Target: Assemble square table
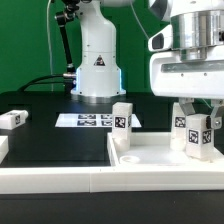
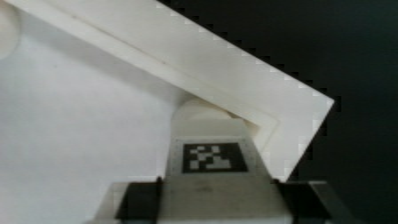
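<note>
Square table tabletop (image 1: 150, 155) lies toward the exterior view's right; loose leg (image 1: 12, 119) lies well off the tabletop toward the exterior view's left; marker board (image 1: 88, 120) behind its left corner; standing leg (image 1: 122, 117) upright at that corner; gripper (image 1: 196, 114), jaws clamped on held leg (image 1: 197, 136), upright over its right end.

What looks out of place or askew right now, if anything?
Nothing stands out. One leg stands upright at a corner of the tabletop; the gripper holds a second leg upright at another corner; a spare leg lies apart at the exterior view's left.
</note>
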Robot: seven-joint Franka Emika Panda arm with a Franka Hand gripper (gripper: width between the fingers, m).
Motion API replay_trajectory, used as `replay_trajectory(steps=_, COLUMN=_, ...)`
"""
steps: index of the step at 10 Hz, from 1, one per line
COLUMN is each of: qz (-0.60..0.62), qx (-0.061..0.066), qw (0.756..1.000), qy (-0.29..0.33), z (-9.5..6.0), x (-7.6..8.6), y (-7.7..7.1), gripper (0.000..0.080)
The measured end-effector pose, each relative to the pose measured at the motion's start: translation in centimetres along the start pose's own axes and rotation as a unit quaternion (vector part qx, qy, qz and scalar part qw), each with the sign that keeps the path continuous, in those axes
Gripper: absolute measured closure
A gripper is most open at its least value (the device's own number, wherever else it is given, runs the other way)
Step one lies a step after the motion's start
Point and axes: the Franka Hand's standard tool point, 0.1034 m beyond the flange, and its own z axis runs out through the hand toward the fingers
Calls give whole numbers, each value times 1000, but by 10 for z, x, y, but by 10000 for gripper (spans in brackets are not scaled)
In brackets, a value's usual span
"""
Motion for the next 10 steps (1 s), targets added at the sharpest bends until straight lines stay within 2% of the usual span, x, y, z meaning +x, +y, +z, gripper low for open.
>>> replay_trajectory(steps=1, qz=9, qx=1, qw=1000, qy=-1, z=0, x=0, y=0, gripper=509)
replay_trajectory(steps=2, qz=1, qx=1, qw=1000, qy=-1, z=0, x=0, y=0, gripper=437)
replay_trajectory(steps=3, qz=-9, qx=1, qw=1000, qy=-1, z=0, x=0, y=0, gripper=437)
replay_trajectory(steps=4, qz=-30, qx=1, qw=1000, qy=-1, z=0, x=0, y=0, gripper=252)
replay_trajectory(steps=5, qz=-61, qx=2, qw=998, qy=-1, z=-1, x=0, y=-1, gripper=252)
replay_trajectory(steps=6, qz=-110, qx=3, qw=994, qy=0, z=-1, x=0, y=-2, gripper=168)
replay_trajectory(steps=9, qz=-230, qx=2, qw=973, qy=0, z=-1, x=-3, y=-3, gripper=150)
replay_trajectory(steps=10, qz=-281, qx=1, qw=960, qy=2, z=-1, x=-3, y=-3, gripper=150)
